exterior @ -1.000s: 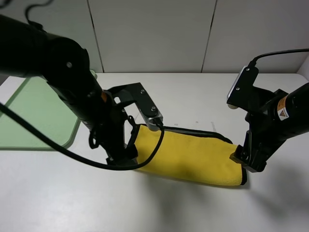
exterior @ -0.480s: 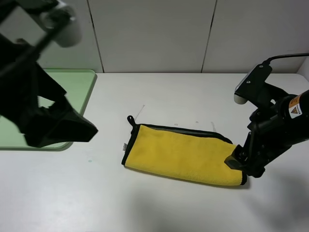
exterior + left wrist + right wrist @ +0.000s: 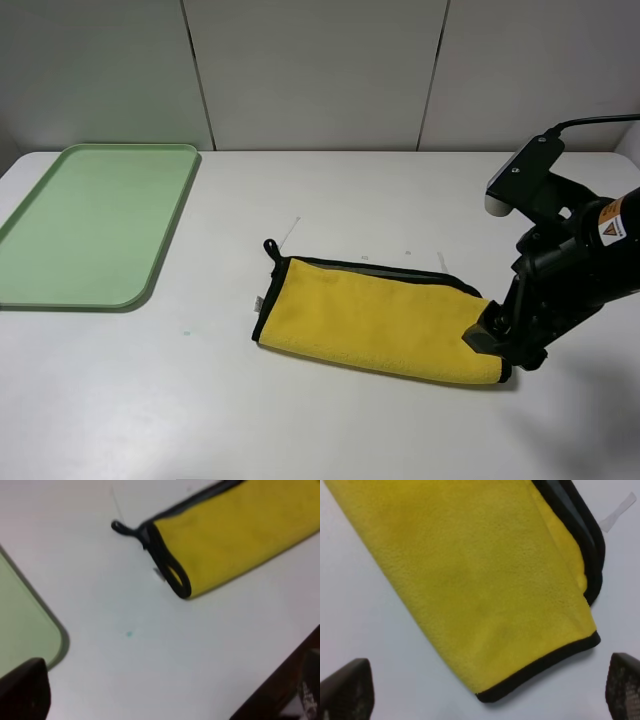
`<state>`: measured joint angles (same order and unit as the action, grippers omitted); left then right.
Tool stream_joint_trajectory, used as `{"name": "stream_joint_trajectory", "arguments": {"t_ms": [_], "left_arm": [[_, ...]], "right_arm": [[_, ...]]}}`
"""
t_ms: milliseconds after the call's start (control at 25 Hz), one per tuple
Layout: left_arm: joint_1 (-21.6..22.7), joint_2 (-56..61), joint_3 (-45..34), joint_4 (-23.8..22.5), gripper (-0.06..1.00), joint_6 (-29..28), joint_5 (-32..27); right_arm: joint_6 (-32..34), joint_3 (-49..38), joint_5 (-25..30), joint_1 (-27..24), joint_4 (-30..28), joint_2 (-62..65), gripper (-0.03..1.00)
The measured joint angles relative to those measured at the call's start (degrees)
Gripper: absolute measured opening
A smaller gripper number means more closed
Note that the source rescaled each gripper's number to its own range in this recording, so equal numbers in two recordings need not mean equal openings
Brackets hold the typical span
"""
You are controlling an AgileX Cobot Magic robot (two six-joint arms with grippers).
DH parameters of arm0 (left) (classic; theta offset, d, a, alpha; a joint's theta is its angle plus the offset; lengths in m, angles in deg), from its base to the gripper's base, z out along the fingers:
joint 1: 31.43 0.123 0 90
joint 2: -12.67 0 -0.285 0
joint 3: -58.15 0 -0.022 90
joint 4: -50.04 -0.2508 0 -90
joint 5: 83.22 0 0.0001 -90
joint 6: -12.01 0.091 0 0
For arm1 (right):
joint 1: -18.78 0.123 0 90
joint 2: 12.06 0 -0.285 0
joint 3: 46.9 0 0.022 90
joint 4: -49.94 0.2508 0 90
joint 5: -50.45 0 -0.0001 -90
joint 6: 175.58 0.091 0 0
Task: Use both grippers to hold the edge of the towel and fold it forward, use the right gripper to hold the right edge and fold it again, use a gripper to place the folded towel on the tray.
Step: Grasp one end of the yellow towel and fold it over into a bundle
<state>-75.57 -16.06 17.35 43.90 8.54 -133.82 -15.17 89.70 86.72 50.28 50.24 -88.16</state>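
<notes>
The yellow towel (image 3: 380, 320) with black trim lies folded once into a long strip on the white table, a black loop at its left end. My right gripper (image 3: 505, 345) is above the towel's right end. In the right wrist view its fingers stand wide apart, open, with the towel's right edge (image 3: 485, 580) just ahead of the gripper (image 3: 485, 692). My left gripper (image 3: 160, 695) is out of the exterior view. Its wrist view shows it open and empty above the table, apart from the towel's left end (image 3: 235, 530). The green tray (image 3: 90, 220) sits at the far left.
The tray's rounded corner (image 3: 20, 630) shows in the left wrist view. White wall panels stand behind the table (image 3: 350, 190). A small white label (image 3: 617, 512) sticks out from the towel's left edge.
My left arm has drawn back from the towel's left end and left the exterior view. My right gripper stays at the right end. The towel has not moved.
</notes>
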Motion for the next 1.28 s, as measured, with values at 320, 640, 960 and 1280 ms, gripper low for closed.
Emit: {"name": "stream_joint_trajectory", "arguments": {"t_ms": [320,640,960,1280], "left_arm": [[0.0,17.22,-6.36,0.0,1.0,-5.35,-4.85],[0.0,21.05,-8.19,0.29,1.0,-6.0,-9.87],[0.0,21.05,-8.19,1.03,1.0,-6.2,-9.87],[9.43,21.05,-8.19,0.48,1.0,-5.3,-9.87]], "right_arm": [[0.02,0.0,-0.11,0.0,0.06,0.0,1.0],[0.07,0.0,-0.11,0.0,0.11,0.0,1.0],[0.17,0.0,-0.18,0.0,2.0,0.0,1.0],[2.97,0.0,-0.74,0.0,10.35,0.0,1.0]]}}
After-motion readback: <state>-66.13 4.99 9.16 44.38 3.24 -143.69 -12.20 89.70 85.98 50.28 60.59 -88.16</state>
